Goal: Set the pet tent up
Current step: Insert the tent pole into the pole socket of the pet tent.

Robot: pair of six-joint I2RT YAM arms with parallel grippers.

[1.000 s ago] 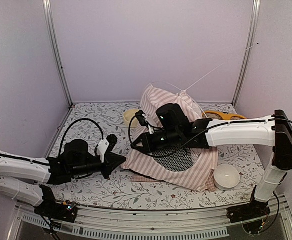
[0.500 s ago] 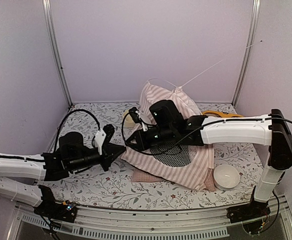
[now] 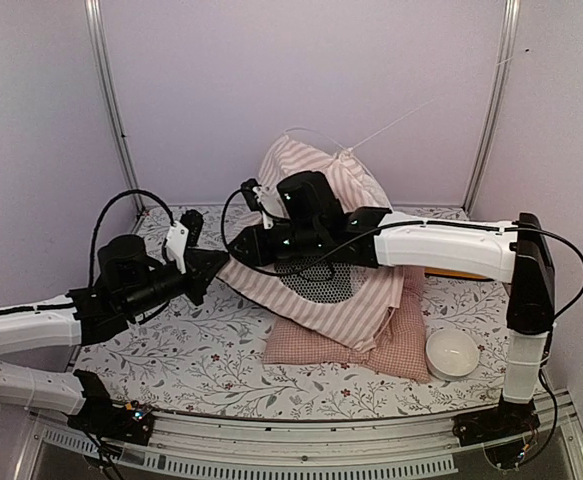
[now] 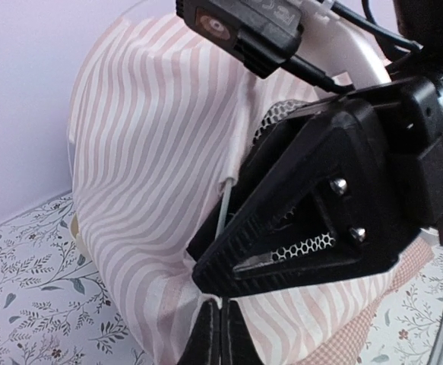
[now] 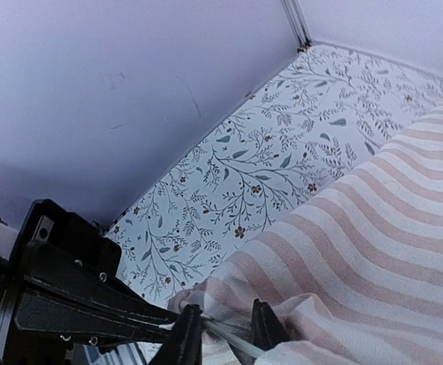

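Tightly shut, the left claw (image 4: 219, 334) pinches a pole (image 4: 225, 220) of the tent (image 4: 145, 152); beside it the right claw (image 5: 223, 331) stands parted around that pole (fabric bunches there). The tent slumps on the table (image 3: 201, 360), its lower edge over a cushion (image 3: 391, 345).

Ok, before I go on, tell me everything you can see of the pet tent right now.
The pet tent is soft pink-and-white striped fabric with an oval black mesh window, partly hidden by the right arm. It is not standing: it slumps in a heap, bunched high at the back, thin white poles sticking out at the top. Its lower part lies on the checked cushion. The left tool pinches its left corner; the right tool straddles a pole there, fingers apart.
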